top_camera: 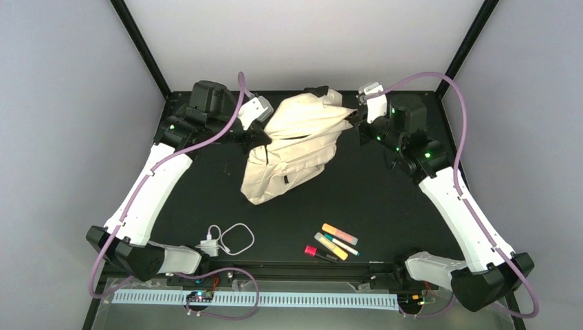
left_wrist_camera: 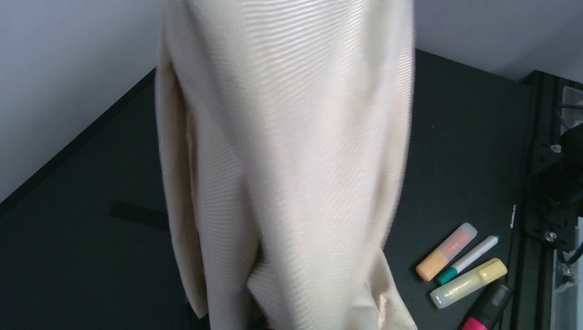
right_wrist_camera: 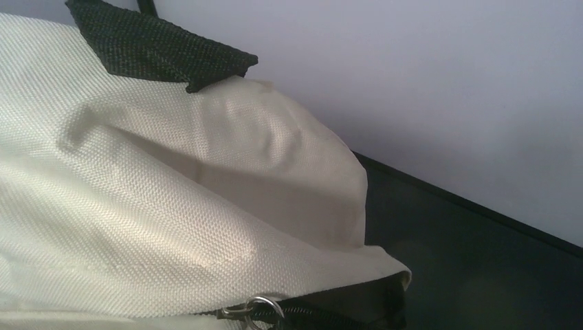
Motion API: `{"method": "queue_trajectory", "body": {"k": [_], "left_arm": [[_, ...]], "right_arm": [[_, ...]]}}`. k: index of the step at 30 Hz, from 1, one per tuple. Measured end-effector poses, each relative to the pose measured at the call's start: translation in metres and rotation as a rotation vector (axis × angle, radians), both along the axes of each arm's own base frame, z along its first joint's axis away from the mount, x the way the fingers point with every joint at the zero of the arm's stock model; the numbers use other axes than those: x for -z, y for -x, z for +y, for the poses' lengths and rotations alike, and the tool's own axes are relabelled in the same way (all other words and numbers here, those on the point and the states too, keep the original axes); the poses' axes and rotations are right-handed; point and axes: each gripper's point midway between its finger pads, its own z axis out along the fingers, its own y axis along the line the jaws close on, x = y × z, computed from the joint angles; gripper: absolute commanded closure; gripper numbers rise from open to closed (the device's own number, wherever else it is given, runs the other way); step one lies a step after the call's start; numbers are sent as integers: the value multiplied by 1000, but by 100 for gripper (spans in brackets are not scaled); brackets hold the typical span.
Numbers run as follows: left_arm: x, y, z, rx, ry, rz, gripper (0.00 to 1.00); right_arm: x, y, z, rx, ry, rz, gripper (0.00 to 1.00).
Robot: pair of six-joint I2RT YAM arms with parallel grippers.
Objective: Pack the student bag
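Observation:
The student bag [top_camera: 295, 148], cream-beige fabric, is held up at the back middle of the table, its lower end resting on the black mat. My left gripper [top_camera: 265, 139] grips its left side and my right gripper [top_camera: 353, 117] its upper right edge. In the left wrist view the bag [left_wrist_camera: 295, 151] hangs as a draped fold and hides the fingers. In the right wrist view the bag [right_wrist_camera: 137, 206] fills the left and lower middle of the frame, with a black strap tab [right_wrist_camera: 158, 48] on top and a metal zipper ring [right_wrist_camera: 265, 307] at the bottom edge; the fingers are hidden.
Near the front right lie an orange highlighter [top_camera: 339, 234], a yellow highlighter [top_camera: 331, 246], a teal-capped pen [top_camera: 342, 245] and a pink marker [top_camera: 320, 254]. A white charger with a looped cable [top_camera: 230, 238] lies at the front left. Black frame posts stand at the back corners.

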Motion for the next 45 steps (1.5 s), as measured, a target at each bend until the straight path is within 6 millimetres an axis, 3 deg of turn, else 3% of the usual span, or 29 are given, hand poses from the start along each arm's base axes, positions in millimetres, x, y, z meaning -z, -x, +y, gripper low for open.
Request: {"method": "queue_trajectory", "body": {"k": [1, 4, 6, 9, 11, 12, 14, 16, 18, 23, 25, 27, 29, 30, 38, 45], "left_arm": [[0, -1, 3, -2, -9, -12, 4], [-4, -1, 13, -11, -44, -41, 1], [-22, -3, 19, -21, -70, -95, 1], [-95, -5, 21, -29, -32, -297, 13], [-146, 6, 19, -20, 13, -444, 18], [-165, 16, 14, 3, 34, -506, 18], [-179, 35, -4, 74, 60, -555, 13], [-177, 45, -21, 132, 59, -566, 6], [-164, 43, -41, 166, 30, -552, 4], [-102, -14, -72, 97, -128, -494, 10], [-73, -34, -76, 71, -204, -472, 26], [-50, -46, -76, 62, -264, -456, 59], [-41, -50, -76, 58, -289, -451, 91], [-41, -51, -75, 54, -294, -454, 97], [-49, -49, -68, 49, -232, -420, 98], [-48, -40, -70, 94, -175, -371, 98]], "right_arm": [[-1, -1, 3, -12, -3, 3, 99], [-8, -1, 15, -55, -22, 1, 99], [-20, -1, 25, -87, -54, -7, 99], [-43, -2, 43, -145, -109, -26, 99], [-54, -3, 58, -189, -138, -23, 99], [-57, -5, 66, -209, -149, -18, 99], [-59, -9, 81, -244, -166, -9, 99], [-59, -12, 93, -272, -179, 3, 99], [-58, -14, 102, -290, -194, 18, 99], [-59, -7, 116, -330, -213, 34, 99], [-59, -5, 118, -340, -218, 39, 99], [-60, -3, 120, -346, -220, 42, 99], [-59, -3, 120, -346, -220, 44, 99], [-59, -3, 120, -345, -220, 44, 99], [-51, -8, 106, -303, -209, 52, 99], [-19, -22, 67, -221, -212, 73, 99]]}}
